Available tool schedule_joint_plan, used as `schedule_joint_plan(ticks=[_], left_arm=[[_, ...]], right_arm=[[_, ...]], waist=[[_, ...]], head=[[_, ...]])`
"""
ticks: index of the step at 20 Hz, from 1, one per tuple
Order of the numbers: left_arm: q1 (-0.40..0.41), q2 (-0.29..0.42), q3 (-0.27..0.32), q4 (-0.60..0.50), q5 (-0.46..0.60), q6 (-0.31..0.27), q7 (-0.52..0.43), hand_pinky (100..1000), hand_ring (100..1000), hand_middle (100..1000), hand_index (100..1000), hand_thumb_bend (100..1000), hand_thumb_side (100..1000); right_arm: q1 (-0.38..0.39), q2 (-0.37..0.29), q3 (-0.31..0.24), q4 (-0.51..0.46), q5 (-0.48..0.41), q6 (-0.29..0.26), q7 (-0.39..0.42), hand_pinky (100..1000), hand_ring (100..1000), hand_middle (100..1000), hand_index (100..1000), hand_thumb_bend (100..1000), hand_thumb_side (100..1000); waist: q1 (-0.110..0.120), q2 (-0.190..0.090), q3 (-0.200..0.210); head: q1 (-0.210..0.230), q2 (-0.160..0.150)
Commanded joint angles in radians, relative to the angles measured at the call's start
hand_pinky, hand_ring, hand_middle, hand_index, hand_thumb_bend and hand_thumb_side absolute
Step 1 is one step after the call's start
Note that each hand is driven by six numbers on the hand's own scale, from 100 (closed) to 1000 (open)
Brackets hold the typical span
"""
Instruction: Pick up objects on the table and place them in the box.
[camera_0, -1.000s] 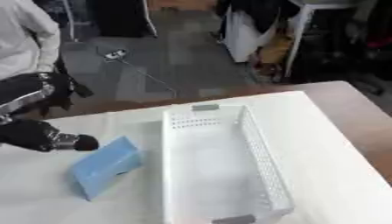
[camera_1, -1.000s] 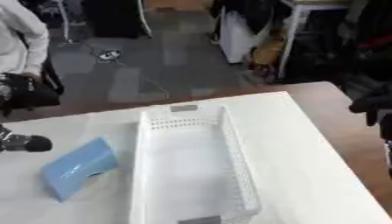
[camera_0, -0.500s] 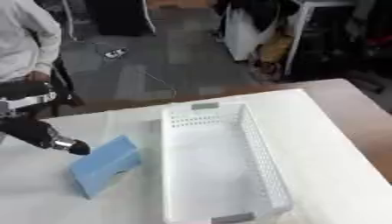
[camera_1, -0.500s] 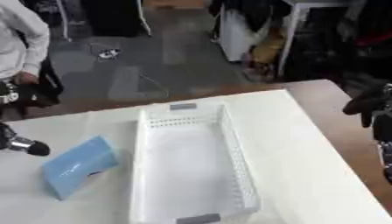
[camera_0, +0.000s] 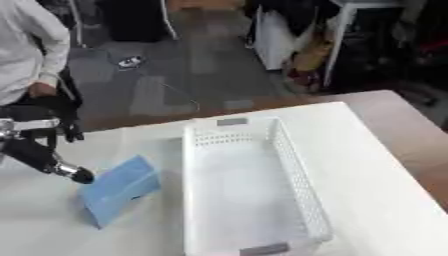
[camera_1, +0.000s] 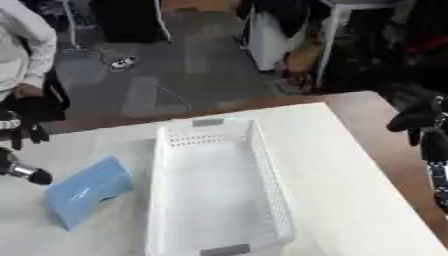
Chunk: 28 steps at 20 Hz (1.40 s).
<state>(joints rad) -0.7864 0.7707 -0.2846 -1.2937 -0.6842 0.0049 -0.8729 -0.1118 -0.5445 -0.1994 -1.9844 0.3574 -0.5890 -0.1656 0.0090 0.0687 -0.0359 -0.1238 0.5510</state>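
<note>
Left eye view: left hand (camera_0: 77, 174) touching blue object (camera_0: 120, 189) beside box (camera_0: 249, 190)

White table (camera_0: 376, 165); perhaps cables (camera_0: 129, 61) on floor.

Box (camera_0: 249, 195) sits mid counter (camera_0: 376, 170), long axis near-to-far. Pack (camera_0: 118, 189) lies just left of it, apart. Left robot hand (camera_0: 39, 155) at pack's far-left corner; right robot hand (camera_1: 420, 122) off counter's right edge.

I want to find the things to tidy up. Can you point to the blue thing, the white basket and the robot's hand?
soft blue pouch-like object (camera_0: 121, 189): left eye view, middle of its top face.
white slotted plastic basket (camera_0: 296, 172): left eye view, right wall.
robot's right hand (camera_1: 418, 119): right eye view, dark palm at the right edge.
</note>
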Motion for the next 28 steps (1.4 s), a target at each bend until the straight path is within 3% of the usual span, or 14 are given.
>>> schedule_joint_plan(ticks=[1, 5, 10, 17, 28], left_arm=[[-0.03, 0.005, 0.006, 0.027, -0.007, -0.003, -0.03, 298, 601, 725, 856, 1000, 692], [-0.038, -0.006, -0.002, 0.058, 0.003, -0.007, -0.034, 280, 585, 700, 850, 1000, 706], [-0.048, -0.019, -0.014, 0.082, 0.018, -0.018, -0.034, 275, 579, 690, 841, 1000, 803], [-0.059, -0.045, -0.025, 0.099, 0.028, -0.022, -0.034, 281, 579, 694, 847, 1000, 869], [-0.078, -0.098, -0.025, 0.198, -0.025, -0.039, -0.034, 290, 579, 694, 853, 1000, 884]], right_arm=[[-0.008, -0.025, -0.002, -0.016, -0.006, 0.001, 0.006, 189, 432, 482, 578, 100, 977], [-0.01, -0.027, -0.001, -0.016, -0.009, 0.0, 0.009, 189, 432, 482, 578, 100, 977], [-0.013, -0.029, 0.001, -0.016, -0.012, 0.001, 0.013, 189, 432, 482, 578, 100, 979], [-0.014, -0.031, 0.003, -0.016, -0.015, 0.001, 0.019, 188, 433, 483, 578, 100, 983], [-0.02, -0.032, 0.005, -0.016, -0.019, 0.003, 0.026, 188, 433, 483, 578, 100, 985]], waist=[[0.001, -0.014, -0.002], [0.002, -0.013, -0.003], [0.003, -0.015, -0.005], [0.003, -0.016, -0.005], [0.002, -0.016, -0.007]], head=[[-0.006, 0.003], [-0.006, 0.005], [-0.006, 0.008], [-0.003, 0.008], [0.0, 0.006]])
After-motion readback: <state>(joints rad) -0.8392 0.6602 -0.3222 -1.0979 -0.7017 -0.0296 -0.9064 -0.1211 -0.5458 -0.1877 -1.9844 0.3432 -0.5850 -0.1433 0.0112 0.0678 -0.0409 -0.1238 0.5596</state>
